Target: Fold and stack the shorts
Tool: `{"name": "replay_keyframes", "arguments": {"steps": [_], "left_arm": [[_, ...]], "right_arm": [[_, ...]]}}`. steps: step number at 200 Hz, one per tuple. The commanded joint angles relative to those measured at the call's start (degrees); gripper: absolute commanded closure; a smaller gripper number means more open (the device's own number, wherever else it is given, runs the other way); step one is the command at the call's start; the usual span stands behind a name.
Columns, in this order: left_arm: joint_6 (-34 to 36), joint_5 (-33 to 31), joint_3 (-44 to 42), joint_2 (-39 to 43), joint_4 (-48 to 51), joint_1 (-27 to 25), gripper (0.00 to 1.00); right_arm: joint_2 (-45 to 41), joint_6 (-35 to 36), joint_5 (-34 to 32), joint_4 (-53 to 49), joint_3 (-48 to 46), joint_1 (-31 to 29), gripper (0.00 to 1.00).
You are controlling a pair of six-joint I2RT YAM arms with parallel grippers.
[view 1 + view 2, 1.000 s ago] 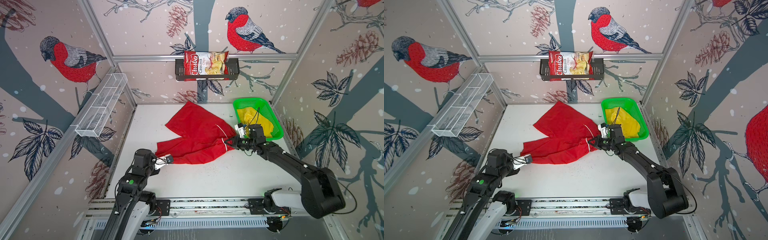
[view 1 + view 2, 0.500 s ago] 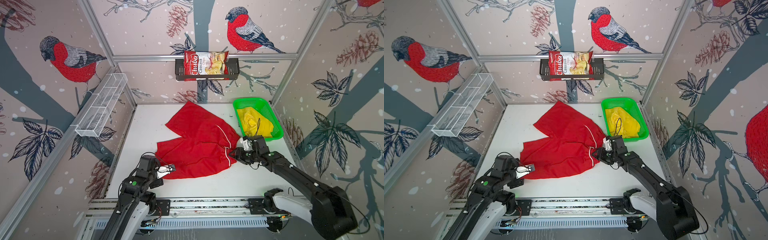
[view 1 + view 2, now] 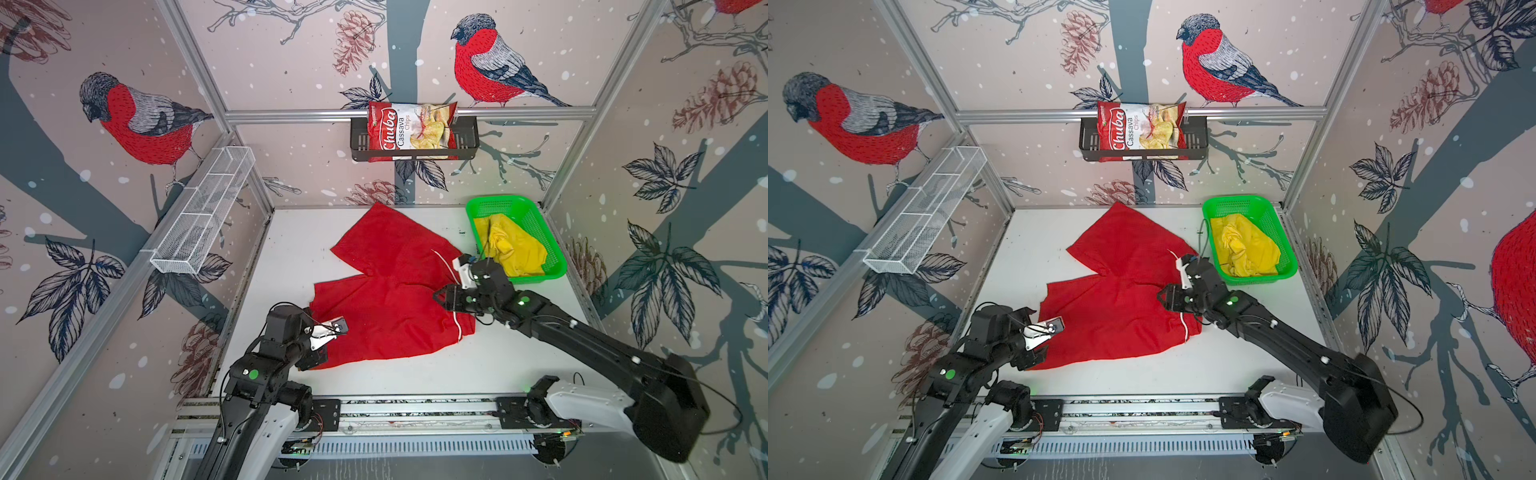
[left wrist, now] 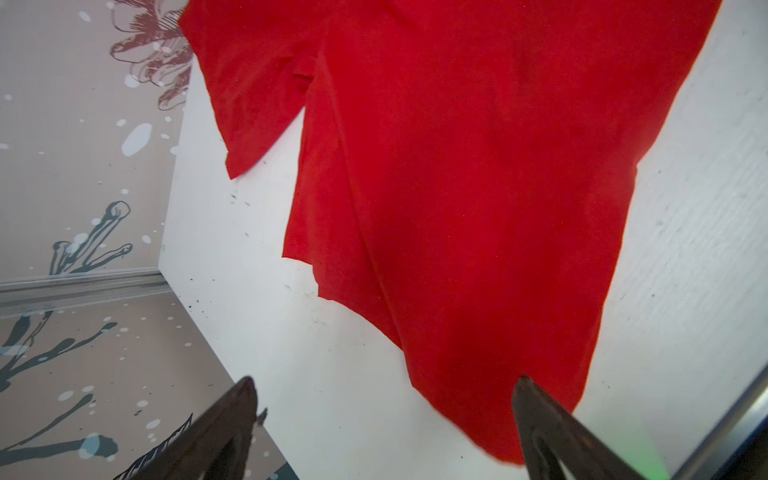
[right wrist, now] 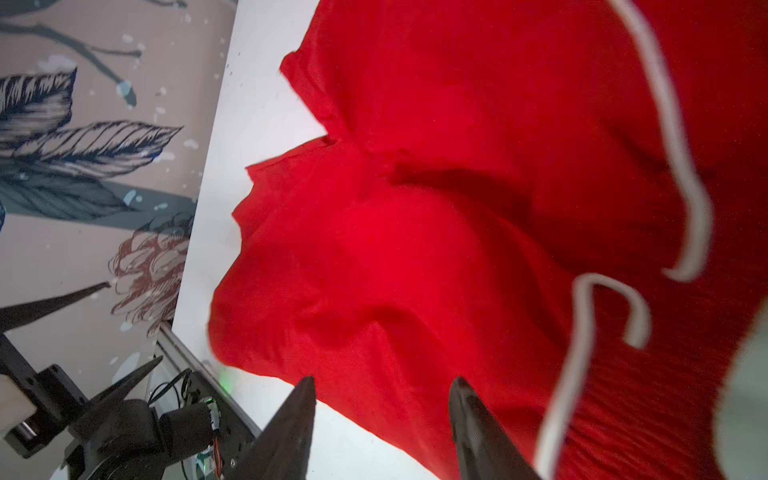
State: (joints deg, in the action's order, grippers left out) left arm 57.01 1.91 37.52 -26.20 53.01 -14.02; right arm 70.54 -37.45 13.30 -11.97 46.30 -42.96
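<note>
With the red shorts (image 3: 390, 299) spread on the desk (image 3: 415, 378), the yellow shorts (image 3: 515, 249) in the basket (image 3: 540, 279), my left pincer (image 4: 384, 380) wide open and right pincer (image 5: 382, 380) half open, both empty, I judge the first fold needs a grip on the red edges.

The red shorts (image 3: 390, 307) were plain, with a white drawstring (image 5: 703, 220). The yellow shorts (image 3: 519, 249) were plain too. The mesh basket (image 3: 498, 206) was green.
</note>
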Motion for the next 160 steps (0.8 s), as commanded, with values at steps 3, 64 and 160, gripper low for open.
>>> {"name": "replay_keyframes", "arguments": {"steps": [3,64,160], "left_arm": [[-3.39,1.28,3.24,0.98,0.80,-0.02,0.06],[-16.66,-4.90,4.58,-2.65,-10.66,-0.04,0.05],[-28.38,-11.10,7.09,-25.62,-16.29,-0.13,0.08]], "right_arm": [[7.74,1.48,-1.02,8.81,3.79,-4.43,0.47],[22.08,-3.42,3.81,21.53,4.78,-9.47,0.47],[15.22,-7.91,4.15,22.69,-16.57,-7.84,0.47]]}}
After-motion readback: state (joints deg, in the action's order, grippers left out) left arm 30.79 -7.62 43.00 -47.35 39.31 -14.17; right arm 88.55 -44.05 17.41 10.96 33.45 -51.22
